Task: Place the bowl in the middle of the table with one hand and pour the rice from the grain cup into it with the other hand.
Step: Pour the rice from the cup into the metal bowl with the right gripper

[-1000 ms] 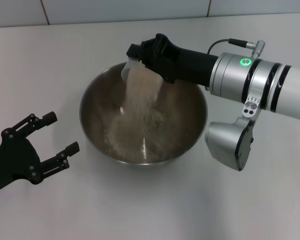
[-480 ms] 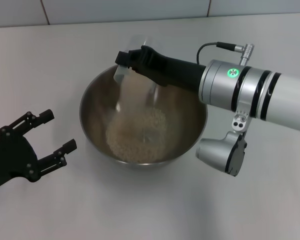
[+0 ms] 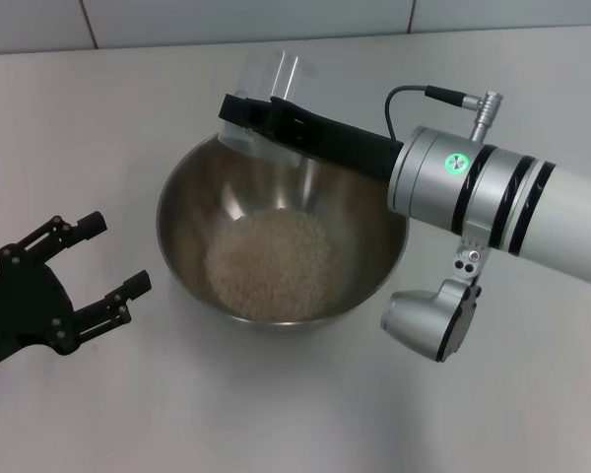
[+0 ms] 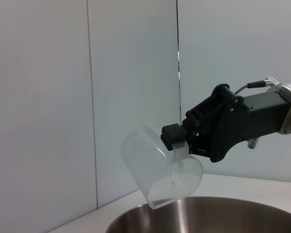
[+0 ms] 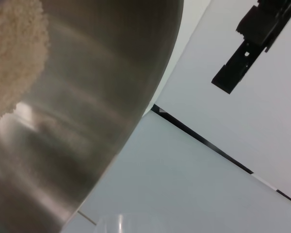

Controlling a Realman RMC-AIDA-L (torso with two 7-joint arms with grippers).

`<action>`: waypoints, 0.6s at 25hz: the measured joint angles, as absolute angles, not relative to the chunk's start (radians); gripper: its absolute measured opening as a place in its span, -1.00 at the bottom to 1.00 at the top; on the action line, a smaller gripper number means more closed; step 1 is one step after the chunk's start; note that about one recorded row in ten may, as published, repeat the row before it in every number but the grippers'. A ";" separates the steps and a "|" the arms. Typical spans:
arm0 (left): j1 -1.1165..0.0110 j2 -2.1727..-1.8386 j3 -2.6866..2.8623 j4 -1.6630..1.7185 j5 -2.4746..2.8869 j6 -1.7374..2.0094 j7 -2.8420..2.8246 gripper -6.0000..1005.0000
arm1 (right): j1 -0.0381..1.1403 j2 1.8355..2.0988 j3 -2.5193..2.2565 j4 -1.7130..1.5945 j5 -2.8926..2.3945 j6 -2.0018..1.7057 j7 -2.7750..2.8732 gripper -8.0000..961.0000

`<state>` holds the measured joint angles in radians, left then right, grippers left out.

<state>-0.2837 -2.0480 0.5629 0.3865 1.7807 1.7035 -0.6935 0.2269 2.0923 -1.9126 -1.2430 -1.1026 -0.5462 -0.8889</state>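
Observation:
The steel bowl [image 3: 182, 212] stands on the white table [image 3: 128, 108] with a pale heap of rice [image 3: 268, 261] in its bottom. My right gripper [image 3: 246, 110] is shut on the clear grain cup [image 3: 263, 81] and holds it tilted over the bowl's far rim; the cup looks empty. The left wrist view shows the tilted cup [image 4: 157, 172] in the right gripper [image 4: 177, 138] above the bowl rim [image 4: 203, 216]. My left gripper [image 3: 118, 252] is open and empty, just left of the bowl. The right wrist view shows the bowl wall [image 5: 87, 97] and rice [image 5: 12, 48].
A tiled wall edge [image 3: 276, 20] runs along the back of the table. My right arm's silver forearm [image 3: 492, 197] reaches over the bowl's right side. White tabletop lies in front of the bowl and to the far left.
The stream of rice from the cup has stopped and the rice lies settled in the bowl. The right gripper has moved the cup left and up over the far rim. The left gripper has barely moved.

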 joint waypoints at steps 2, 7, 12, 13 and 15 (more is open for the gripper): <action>-0.284 -2.048 0.563 0.387 1.781 1.704 -0.694 0.61 | 0.225 2.092 -1.917 -1.241 -1.094 -0.546 -0.899 -0.90; -0.284 -2.048 0.563 0.387 1.781 1.704 -0.695 0.61 | 0.221 2.092 -1.919 -1.238 -1.093 -0.546 -0.900 -0.90; -0.283 -2.048 0.563 0.387 1.781 1.706 -0.695 0.61 | 0.216 2.092 -1.921 -1.237 -1.093 -0.550 -0.900 -0.90; -0.282 -2.048 0.563 0.387 1.781 1.707 -0.695 0.61 | 0.215 2.092 -1.922 -1.237 -1.092 -0.551 -0.900 -0.90; -0.280 -2.048 0.563 0.387 1.781 1.707 -0.695 0.61 | 0.214 2.092 -1.922 -1.237 -1.092 -0.552 -0.900 -0.90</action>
<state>-0.2804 -2.0478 0.5629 0.3865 1.7809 1.7073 -0.6949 0.2138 2.0923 -1.9218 -1.2366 -1.0918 -0.5522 -0.9003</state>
